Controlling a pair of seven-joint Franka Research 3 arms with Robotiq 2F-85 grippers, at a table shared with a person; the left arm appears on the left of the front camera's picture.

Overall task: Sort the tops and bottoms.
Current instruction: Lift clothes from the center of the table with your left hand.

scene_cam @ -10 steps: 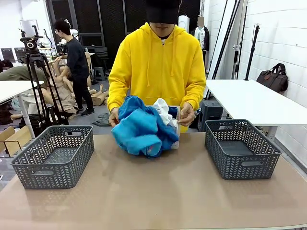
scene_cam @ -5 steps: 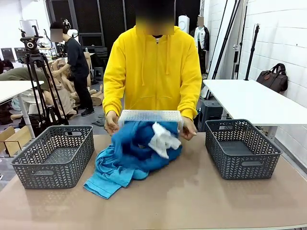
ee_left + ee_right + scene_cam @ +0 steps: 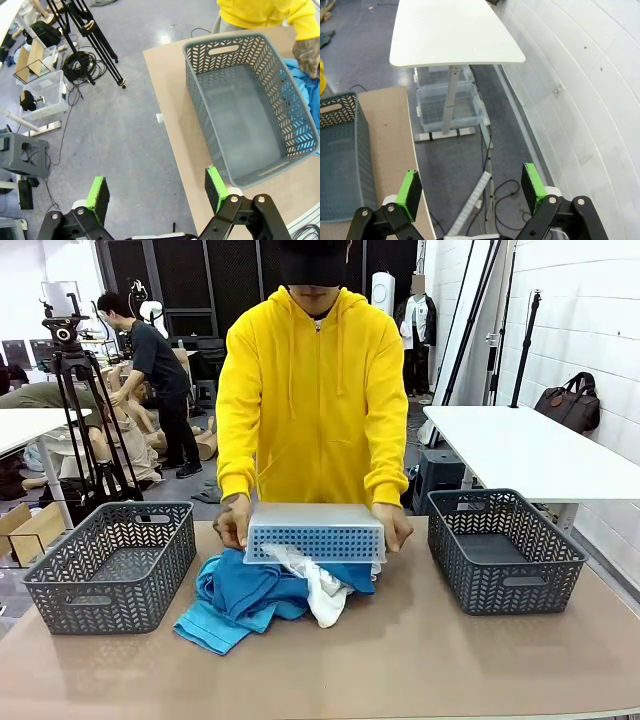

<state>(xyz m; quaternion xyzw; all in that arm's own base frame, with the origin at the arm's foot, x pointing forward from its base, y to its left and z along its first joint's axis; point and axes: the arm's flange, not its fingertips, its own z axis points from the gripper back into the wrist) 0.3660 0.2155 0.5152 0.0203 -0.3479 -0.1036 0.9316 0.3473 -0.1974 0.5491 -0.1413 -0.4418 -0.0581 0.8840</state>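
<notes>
Beneath the crate (image 3: 315,533) a person (image 3: 315,390) just upended, garments (image 3: 250,595) lie heaped, ready for sorting; left gripper (image 3: 157,192) and right gripper (image 3: 471,190) gape empty.

soft cloth garments (image 3: 243,592), matt plas. baskets (image 3: 112,552)

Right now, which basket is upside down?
The pale basket in the person's hands, turned over above the clothes mid-table. The left grey basket and right grey basket stand upright.
</notes>
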